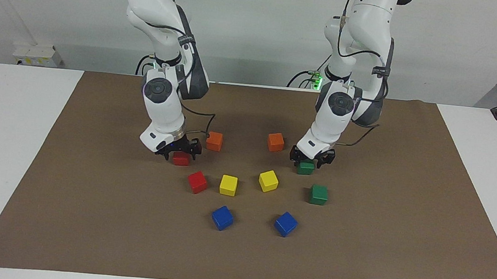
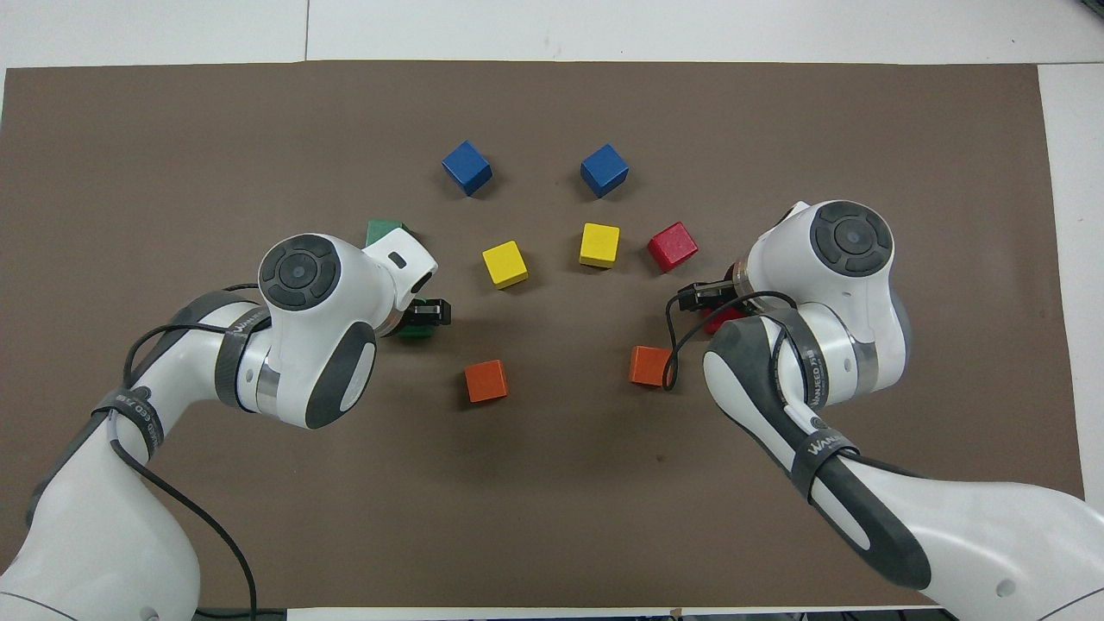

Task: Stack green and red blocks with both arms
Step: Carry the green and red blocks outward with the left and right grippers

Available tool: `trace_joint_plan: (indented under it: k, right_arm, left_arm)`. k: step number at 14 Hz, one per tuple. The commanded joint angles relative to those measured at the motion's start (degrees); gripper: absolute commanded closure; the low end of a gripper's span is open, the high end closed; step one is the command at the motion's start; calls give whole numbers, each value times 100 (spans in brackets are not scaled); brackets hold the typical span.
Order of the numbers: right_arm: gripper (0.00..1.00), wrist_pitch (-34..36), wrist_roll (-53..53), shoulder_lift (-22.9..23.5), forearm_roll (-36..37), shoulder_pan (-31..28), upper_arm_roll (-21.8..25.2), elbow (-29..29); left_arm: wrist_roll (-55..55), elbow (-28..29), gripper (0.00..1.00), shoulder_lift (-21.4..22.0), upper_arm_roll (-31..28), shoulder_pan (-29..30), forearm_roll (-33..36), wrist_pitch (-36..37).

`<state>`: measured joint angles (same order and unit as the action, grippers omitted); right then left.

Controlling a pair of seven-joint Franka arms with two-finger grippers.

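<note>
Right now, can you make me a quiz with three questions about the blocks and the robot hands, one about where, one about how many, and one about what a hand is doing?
1. Which cubes lie farthest from the robots?
A. orange
B. blue
C. yellow

2. How many red cubes are on the mat?
A. one
B. two
C. three

3. What is the left gripper doing?
A. reaching down around a green cube
B. holding a blue cube high up
C. resting on bare mat

Answers:
1 B: the blue cubes sit farthest out, with the yellow cubes and then the orange cubes closer in.
2 B: one red cube lies free, and the other red cube is under the right gripper.
3 A: the left gripper is low over a green cube, fingers either side; another green cube lies free.
</note>
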<state>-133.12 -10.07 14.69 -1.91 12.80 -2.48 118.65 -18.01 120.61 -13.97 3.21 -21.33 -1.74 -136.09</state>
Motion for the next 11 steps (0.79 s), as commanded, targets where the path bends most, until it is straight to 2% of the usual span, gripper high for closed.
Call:
trace_joint_plan:
  k: [1, 2, 3, 4, 7, 8, 11]
  right_arm:
    - [12, -170, -100, -54, 86, 12, -15, 219]
    - [32, -144, -92, -63, 86, 12, -15, 246]
    - [67, -66, -92, -72, 86, 3, -15, 229]
    - [100, 22, -48, -80, 86, -32, -15, 159]
    - [100, 1196, 267, -28, 304, -216, 11, -848]
    - [100, 1357, 512, -28, 445, -443, 11, -1105]
    - [100, 948, 1654, 7, 473, -1426, 11, -1169]
  left_arm:
    - [-63, 60, 25, -71, -75, -82, 60, -347]
    - [-71, 60, 41, -71, -84, -91, 60, -356]
    - [-80, 60, 78, -71, -84, -99, 60, -339]
    - [-80, 60, 100, -71, -93, -143, 60, -313]
    - [-80, 33, 100, -62, -102, -135, 60, -234]
    - [-54, -2, 100, -19, -102, -82, 60, -120]
    - [366, -344, 100, 428, -110, 426, 60, 967]
